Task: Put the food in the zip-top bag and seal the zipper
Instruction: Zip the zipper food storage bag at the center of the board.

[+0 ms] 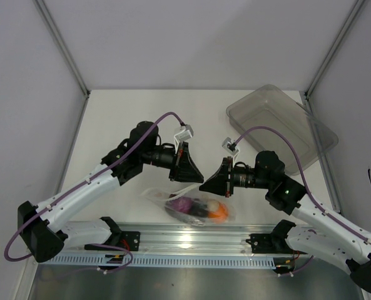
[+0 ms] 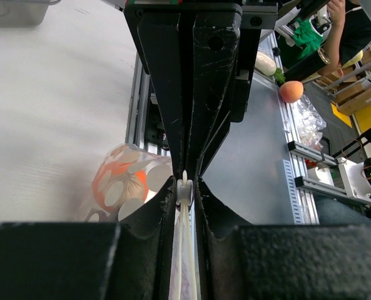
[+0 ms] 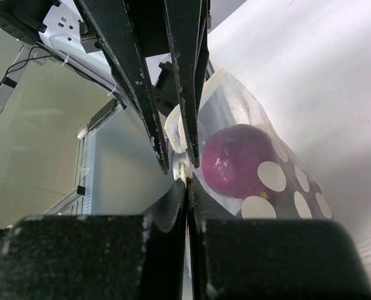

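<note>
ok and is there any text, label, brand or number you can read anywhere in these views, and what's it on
No readable text in any view.
zip-top bag: only plain white dots printed on it, no letters.
clear bin: no label visible.
background clutter in the left wrist view: too blurred to tell whether anything is written there.

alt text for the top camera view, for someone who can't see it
The left gripper and right gripper meet tip to tip over the upper edge of a clear zip-top bag hanging above the white table. Purple and orange food shows inside it; a clear bin sits at the back right.
</note>
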`<state>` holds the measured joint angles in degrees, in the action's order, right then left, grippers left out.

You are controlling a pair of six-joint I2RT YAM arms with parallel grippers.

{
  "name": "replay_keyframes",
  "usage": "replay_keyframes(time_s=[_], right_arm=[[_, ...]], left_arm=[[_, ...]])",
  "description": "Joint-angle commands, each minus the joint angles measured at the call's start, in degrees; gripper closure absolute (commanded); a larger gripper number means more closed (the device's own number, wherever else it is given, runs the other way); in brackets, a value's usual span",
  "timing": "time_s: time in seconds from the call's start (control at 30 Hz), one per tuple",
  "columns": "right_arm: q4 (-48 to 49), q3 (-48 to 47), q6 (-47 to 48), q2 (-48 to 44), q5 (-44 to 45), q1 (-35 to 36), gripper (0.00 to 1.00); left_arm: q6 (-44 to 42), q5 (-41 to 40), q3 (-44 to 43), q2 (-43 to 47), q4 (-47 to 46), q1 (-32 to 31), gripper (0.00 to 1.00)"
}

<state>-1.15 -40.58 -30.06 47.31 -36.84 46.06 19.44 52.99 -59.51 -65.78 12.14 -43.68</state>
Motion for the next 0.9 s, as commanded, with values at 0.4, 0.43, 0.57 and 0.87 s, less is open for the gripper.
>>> replay_keyframes(time_s=[0.4, 0.43, 0.57, 0.87], right_arm=[[2.82, -0.56, -0.96, 0.42, 2.30, 0.34, 1.00], [2.82, -0.56, -1.05, 0.42, 2.39, 0.26, 1.00], [2.82, -0.73, -1.22, 0.42, 2.74, 0.25, 1.00], [1.50, -1.26, -2.10, -0.90, 8.00, 0.61, 1.00]], left_arm=[[-2.13, 2.03, 0.44, 0.65, 1.13, 0.26, 0.80], [-2.21, 1.94, 0.44, 0.74, 1.13, 0.26, 0.81], [-2.22, 2.11, 0.53, 0.92, 1.22, 0.26, 0.89], [-2.13, -0.16, -0.87, -0.75, 4.46, 0.26, 0.99]])
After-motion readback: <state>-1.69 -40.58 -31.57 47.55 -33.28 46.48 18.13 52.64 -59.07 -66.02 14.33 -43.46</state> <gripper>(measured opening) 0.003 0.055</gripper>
